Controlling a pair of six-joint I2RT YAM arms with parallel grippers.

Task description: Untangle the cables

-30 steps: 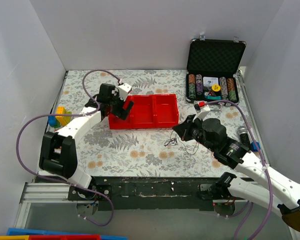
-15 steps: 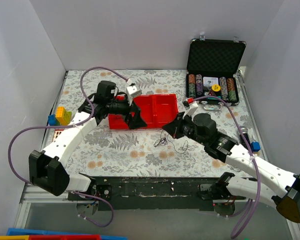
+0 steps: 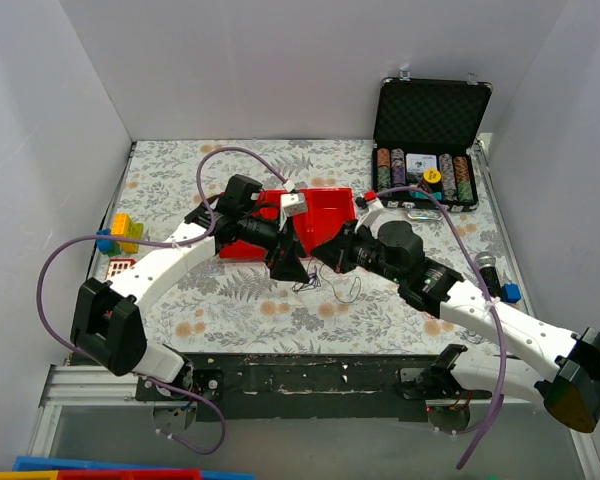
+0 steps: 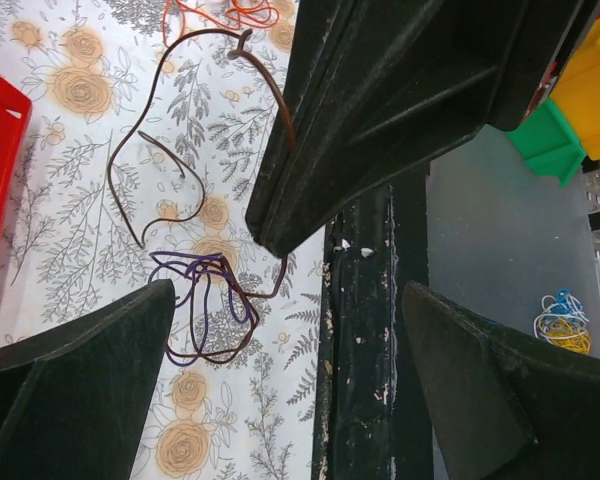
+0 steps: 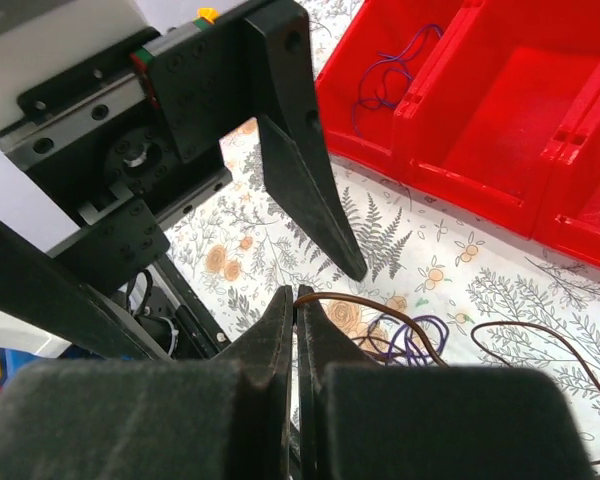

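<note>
The cables (image 3: 325, 283) are thin brown, purple and orange wires lying in loose loops on the floral table, just in front of the red tray (image 3: 330, 200). My right gripper (image 3: 325, 253) is shut on a brown wire (image 5: 380, 305) at its fingertips (image 5: 296, 292), with purple loops (image 5: 410, 340) just below. My left gripper (image 3: 286, 264) is open, its jaws wide apart on either side of the right gripper's tip (image 4: 265, 235). Purple loops (image 4: 205, 300) lie on the table beneath them, and orange strands (image 4: 230, 12) lie farther off. The left gripper (image 4: 285, 300) holds nothing.
The red tray (image 5: 540, 110) has a purple wire (image 5: 385, 75) in one compartment. An open case of poker chips (image 3: 425, 170) stands at the back right. Coloured blocks (image 3: 120, 232) sit at the left edge. The table's black front edge (image 4: 370, 380) is close below the grippers.
Both grippers have come together at the table's middle: the left swung from the tray's left end towards the cables, and the right moved left, drawing the cables with it.
</note>
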